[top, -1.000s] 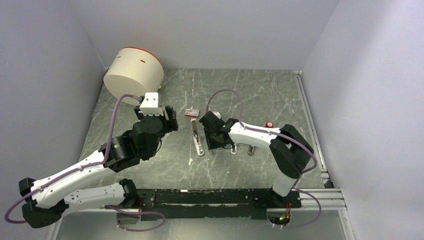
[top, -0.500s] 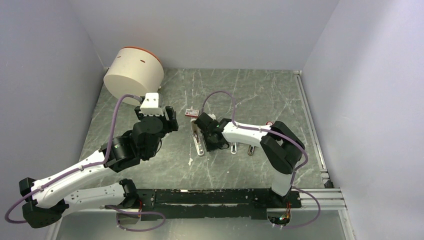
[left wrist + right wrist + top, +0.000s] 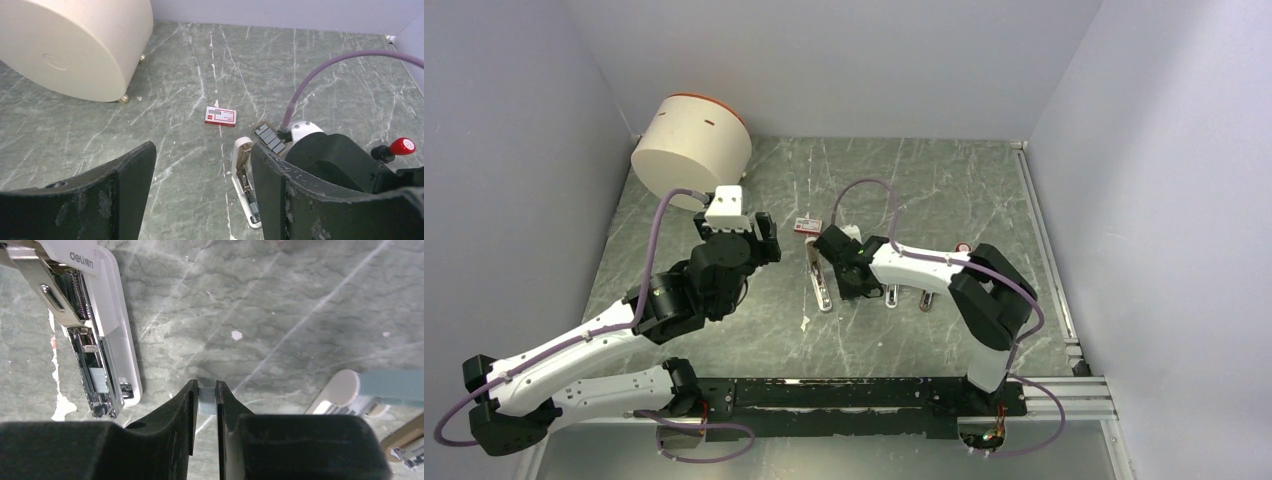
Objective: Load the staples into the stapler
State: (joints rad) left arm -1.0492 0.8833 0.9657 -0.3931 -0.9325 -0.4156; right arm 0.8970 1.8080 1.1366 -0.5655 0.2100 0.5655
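Observation:
The white stapler [image 3: 817, 275] lies open mid-table with its metal channel exposed; it also shows in the left wrist view [image 3: 245, 180] and the right wrist view [image 3: 107, 340]. The red staples box [image 3: 807, 226] with its white label lies flat just beyond it, also in the left wrist view [image 3: 220, 116]. My right gripper [image 3: 852, 288] is low, just right of the stapler's near end. It is shut [image 3: 206, 390] on a small silver strip [image 3: 206, 404]. My left gripper [image 3: 762, 240] is open and empty [image 3: 202, 155], left of the stapler.
A big beige round container [image 3: 692, 150] lies tipped at the back left. A small white tool, a small brown one and a red knob [image 3: 964, 247] sit right of my right gripper. A white scrap [image 3: 805, 322] lies near the stapler. Walls enclose the table.
My right gripper has moved left, closer to the stapler's side, still shut on the silver strip. The left arm, stapler and red box have not moved.

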